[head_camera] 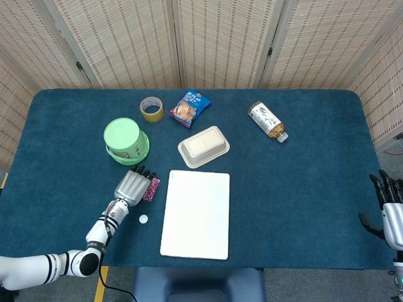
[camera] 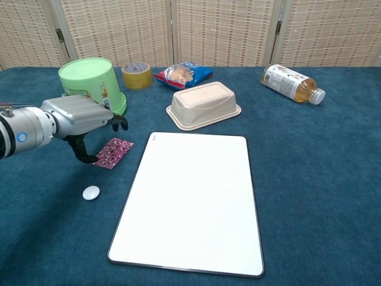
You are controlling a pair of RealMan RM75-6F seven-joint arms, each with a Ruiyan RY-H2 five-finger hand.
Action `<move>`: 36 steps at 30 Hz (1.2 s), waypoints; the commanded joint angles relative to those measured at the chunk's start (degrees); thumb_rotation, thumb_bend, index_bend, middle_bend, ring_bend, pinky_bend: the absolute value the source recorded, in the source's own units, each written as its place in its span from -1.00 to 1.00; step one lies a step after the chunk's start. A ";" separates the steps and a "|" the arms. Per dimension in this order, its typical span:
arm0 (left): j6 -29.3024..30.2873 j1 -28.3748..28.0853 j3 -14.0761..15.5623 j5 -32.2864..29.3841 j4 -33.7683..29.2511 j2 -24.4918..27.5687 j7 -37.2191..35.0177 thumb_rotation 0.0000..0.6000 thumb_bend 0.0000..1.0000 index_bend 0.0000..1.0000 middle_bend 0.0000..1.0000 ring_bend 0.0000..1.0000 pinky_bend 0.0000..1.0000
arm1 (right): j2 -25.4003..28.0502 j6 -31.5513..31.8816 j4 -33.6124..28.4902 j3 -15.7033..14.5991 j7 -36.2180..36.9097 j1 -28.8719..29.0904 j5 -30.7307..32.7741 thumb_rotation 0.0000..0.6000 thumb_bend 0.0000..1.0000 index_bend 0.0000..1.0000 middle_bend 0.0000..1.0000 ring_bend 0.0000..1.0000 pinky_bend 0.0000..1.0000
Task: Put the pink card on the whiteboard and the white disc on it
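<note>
The pink patterned card lies flat on the blue cloth just left of the whiteboard. My left hand hovers over the card's left end, fingers reaching forward above it and the thumb pointing down at its near-left edge. The card still rests on the cloth. In the head view the left hand covers part of the pink card. The white disc sits on the cloth in front of the card, also seen as the disc left of the whiteboard. My right hand stays at the table's right edge, fingers spread, holding nothing.
A green tub stands right behind the left hand. Beyond the whiteboard are a beige lidded tray, a tape roll, a snack bag and a lying bottle.
</note>
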 commanded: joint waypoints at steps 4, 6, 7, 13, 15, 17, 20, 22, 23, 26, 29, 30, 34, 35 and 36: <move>0.81 -1.68 0.73 -3.40 -0.05 -0.69 2.24 1.00 -0.32 -0.64 -0.69 -0.92 -0.87 | 0.00 -0.15 0.21 0.03 0.35 0.00 0.08 1.00 -0.38 -0.98 -0.94 -0.85 -1.00; 0.99 -2.21 0.94 -4.32 0.09 -0.91 2.67 1.00 -0.32 -0.64 -0.70 -0.93 -0.89 | 0.01 -0.22 0.27 0.01 0.47 -0.02 0.14 1.00 -0.38 -0.98 -0.94 -0.85 -1.00; 1.11 -2.41 1.10 -4.61 0.21 -1.03 2.89 1.00 -0.32 -0.63 -0.72 -0.94 -0.90 | 0.00 -0.26 0.31 0.00 0.52 -0.03 0.17 1.00 -0.38 -0.98 -0.94 -0.85 -1.00; 1.54 -3.29 2.10 -5.67 1.20 -1.84 3.12 1.00 -0.32 -0.63 -0.82 -1.00 -0.98 | -0.11 -0.39 0.59 -0.05 0.94 -0.16 0.37 1.00 -0.38 -0.98 -0.94 -0.85 -1.00; 1.52 -3.51 2.37 -6.00 1.66 -2.11 2.99 1.00 -0.32 -0.63 -0.83 -1.00 -1.00 | -0.14 -0.40 0.68 -0.08 1.02 -0.20 0.39 1.00 -0.38 -0.98 -0.94 -0.84 -1.00; 1.49 -3.75 2.50 -6.35 2.16 -2.34 2.78 1.00 -0.32 -0.63 -0.84 -1.00 -1.00 | -0.15 -0.40 0.70 -0.08 1.04 -0.22 0.36 1.00 -0.38 -0.98 -0.94 -0.84 -1.00; 1.28 -4.15 2.72 -6.83 2.70 -2.59 2.58 1.00 -0.32 -0.63 -0.85 -1.00 -1.00 | -0.18 -0.37 0.71 -0.10 1.03 -0.25 0.32 1.00 -0.38 -0.98 -0.94 -0.84 -1.00; 1.22 -4.31 2.83 -6.96 2.84 -2.65 2.55 1.00 -0.32 -0.63 -0.86 -1.00 -1.00 | -0.19 -0.40 0.72 -0.10 1.03 -0.25 0.36 1.00 -0.38 -0.98 -0.94 -0.85 -1.00; 1.19 -4.39 2.88 -7.01 2.92 -2.70 2.54 1.00 -0.32 -0.63 -0.86 -1.00 -1.00 | -0.20 -0.42 0.71 -0.10 1.03 -0.25 0.37 1.00 -0.38 -0.98 -0.94 -0.84 -1.00; 0.93 -4.76 3.19 -7.27 3.35 -2.99 2.51 1.00 -0.32 -0.64 -0.87 -1.00 -1.00 | -0.19 -0.33 0.66 -0.12 1.03 -0.35 0.39 1.00 -0.38 -0.98 -0.94 -0.84 -1.00; 0.87 -5.11 3.54 -7.78 3.57 -3.15 2.58 1.00 -0.32 -0.64 -0.87 -1.00 -1.00 | -0.13 -0.24 0.62 -0.13 1.02 -0.48 0.48 1.00 -0.38 -0.98 -0.94 -0.85 -1.00; 0.88 -5.19 3.63 -7.91 3.50 -3.14 2.58 1.00 -0.32 -0.64 -0.87 -1.00 -1.00 | -0.10 -0.23 0.59 -0.12 1.01 -0.50 0.50 1.00 -0.38 -0.98 -0.94 -0.85 -1.00; 1.09 -5.51 4.07 -8.45 3.06 -2.95 2.81 1.00 -0.32 -0.64 -0.88 -1.00 -1.00 | -0.07 -0.15 0.52 -0.11 0.99 -0.58 0.53 1.00 -0.38 -0.98 -0.94 -0.85 -1.00; 1.08 -5.63 4.15 -8.68 2.98 -2.92 2.84 1.00 -0.32 -0.64 -0.88 -1.00 -1.00 | -0.09 -0.13 0.53 -0.10 1.01 -0.61 0.55 1.00 -0.38 -0.98 -0.94 -0.85 -1.00; 1.03 -5.72 4.18 -9.01 2.82 -2.85 2.87 1.00 -0.32 -0.64 -0.89 -1.00 -1.00 | -0.11 -0.14 0.54 -0.10 1.04 -0.62 0.55 1.00 -0.38 -0.98 -0.94 -0.85 -1.00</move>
